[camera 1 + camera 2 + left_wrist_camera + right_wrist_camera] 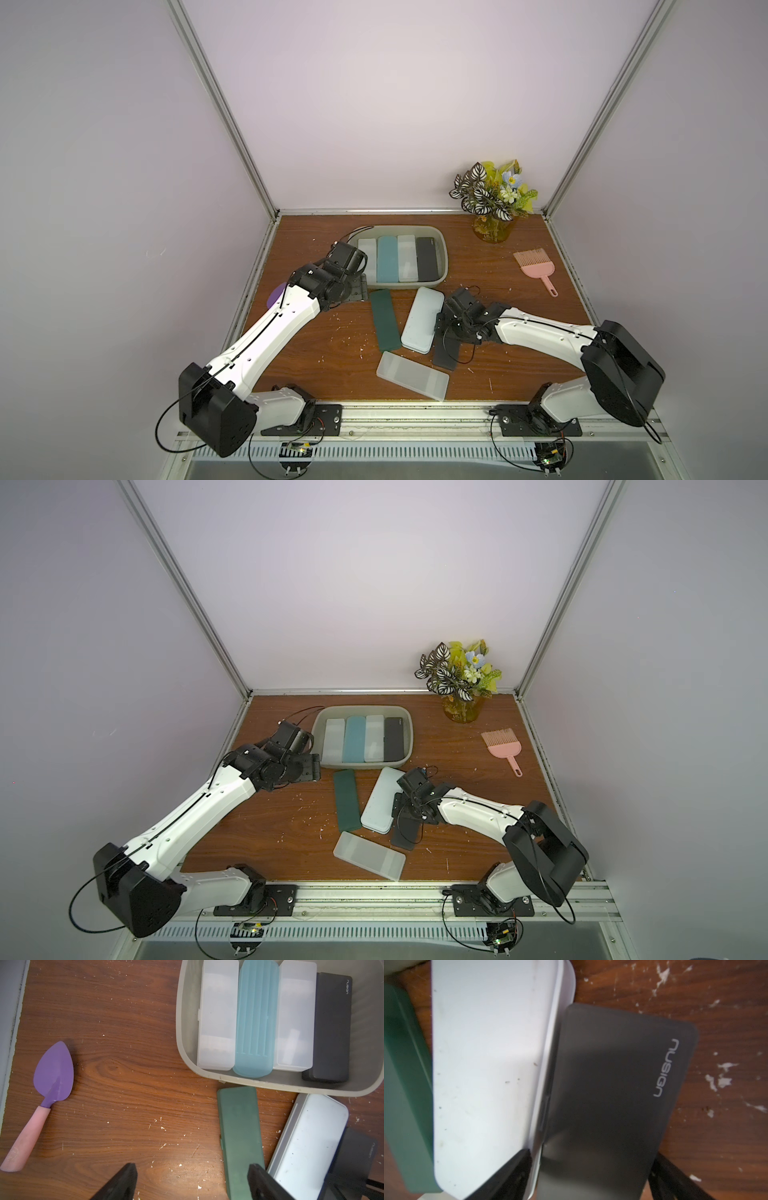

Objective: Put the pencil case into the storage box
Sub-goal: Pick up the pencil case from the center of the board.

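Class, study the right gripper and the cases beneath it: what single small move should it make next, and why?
Probably lower the right gripper and close it across the black pencil case. Its jaws stand open astride that case, which lies against the white pencil case, outside the storage box.

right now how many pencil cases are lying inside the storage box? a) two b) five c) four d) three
C: the storage box holds four cases side by side: a translucent white case, a light blue case, a second white case and a black case.
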`<state>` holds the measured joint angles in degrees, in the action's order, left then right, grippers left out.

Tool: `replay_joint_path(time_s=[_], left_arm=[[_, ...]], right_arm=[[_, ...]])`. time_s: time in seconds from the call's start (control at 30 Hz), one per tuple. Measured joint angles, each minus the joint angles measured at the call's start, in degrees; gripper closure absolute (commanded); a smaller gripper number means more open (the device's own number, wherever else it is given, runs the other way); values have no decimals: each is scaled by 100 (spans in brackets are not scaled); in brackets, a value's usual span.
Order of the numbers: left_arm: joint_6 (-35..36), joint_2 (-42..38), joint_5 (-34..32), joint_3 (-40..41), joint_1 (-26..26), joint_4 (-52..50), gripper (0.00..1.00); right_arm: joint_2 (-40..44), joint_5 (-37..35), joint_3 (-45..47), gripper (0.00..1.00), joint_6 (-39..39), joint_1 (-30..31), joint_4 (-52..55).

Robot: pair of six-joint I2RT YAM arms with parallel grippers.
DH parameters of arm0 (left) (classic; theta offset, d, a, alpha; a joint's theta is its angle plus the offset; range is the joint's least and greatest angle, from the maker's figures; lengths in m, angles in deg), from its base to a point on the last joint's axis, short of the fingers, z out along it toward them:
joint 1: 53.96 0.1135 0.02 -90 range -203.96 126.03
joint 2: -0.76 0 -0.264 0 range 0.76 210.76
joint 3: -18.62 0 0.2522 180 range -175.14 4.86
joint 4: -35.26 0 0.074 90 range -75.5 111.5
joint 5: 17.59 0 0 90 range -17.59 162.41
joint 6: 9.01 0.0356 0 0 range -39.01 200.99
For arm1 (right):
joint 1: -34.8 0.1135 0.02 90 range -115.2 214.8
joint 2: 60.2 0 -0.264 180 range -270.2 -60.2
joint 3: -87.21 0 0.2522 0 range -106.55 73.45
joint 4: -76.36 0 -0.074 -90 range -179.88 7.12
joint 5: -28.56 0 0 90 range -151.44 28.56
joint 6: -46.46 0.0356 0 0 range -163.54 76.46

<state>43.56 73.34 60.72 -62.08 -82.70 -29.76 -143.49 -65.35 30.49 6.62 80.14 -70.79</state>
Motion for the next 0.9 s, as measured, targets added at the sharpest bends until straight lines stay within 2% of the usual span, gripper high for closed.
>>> replay_joint_path(time_s=[0.23, 0.67, 0.8, 0.9], left_arm=[[-13, -2, -9, 79, 24, 0, 15], [-15, -37, -13, 79, 31, 2, 15], [-15, -37, -13, 79, 31, 2, 15], [-15, -37, -13, 79, 31, 2, 15]], right_arm=[[7, -63, 9, 1, 37, 33, 85], [535, -450, 463, 3, -35, 33, 710], [516, -446, 463, 7, -114, 63, 730], [516, -411, 470, 16, -181, 81, 743]])
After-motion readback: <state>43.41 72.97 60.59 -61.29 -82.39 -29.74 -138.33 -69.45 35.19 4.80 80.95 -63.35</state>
